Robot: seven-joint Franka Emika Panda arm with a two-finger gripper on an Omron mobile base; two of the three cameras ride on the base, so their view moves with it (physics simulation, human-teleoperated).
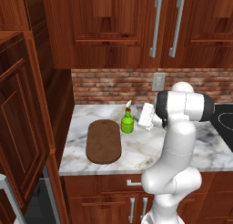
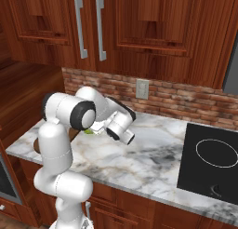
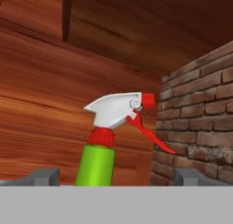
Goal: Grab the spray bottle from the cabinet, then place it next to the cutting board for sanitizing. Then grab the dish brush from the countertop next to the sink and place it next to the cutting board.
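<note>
standing upright on the countertop (image 1: 150,148), the bottle (image 1: 127,122) sits just beside the right edge of the board (image 1: 103,141), toward its far end; the board lies flat on the white-grey marble, its length running from the front edge toward the wall; behind runs a brick backsplash (image 1: 113,86) with a pale outlet plate (image 1: 158,81); reddish-brown wall cabinets (image 1: 136,27) with grey bar handles hang above, and wooden drawers sit below the slab; at far left the tall cabinet (image 1: 20,127) stands with its panelled door swung open; a black cooktop (image 2: 209,163) is set into the marble to the right.

the gripper (image 1: 146,116) reaches out level from the white arm, just right of the bottle and at about its height; in the right base view a sliver of green (image 2: 88,130) shows behind the arm's dark joint; in the hand view the bottle (image 3: 98,164) rises between the two grey fingertips (image 3: 43,176), which stand wide apart at either side with clear gaps to the green body, not touching it; its white trigger head (image 3: 116,109) with red tip points toward the brick; wood panelling fills the background beyond.
</note>
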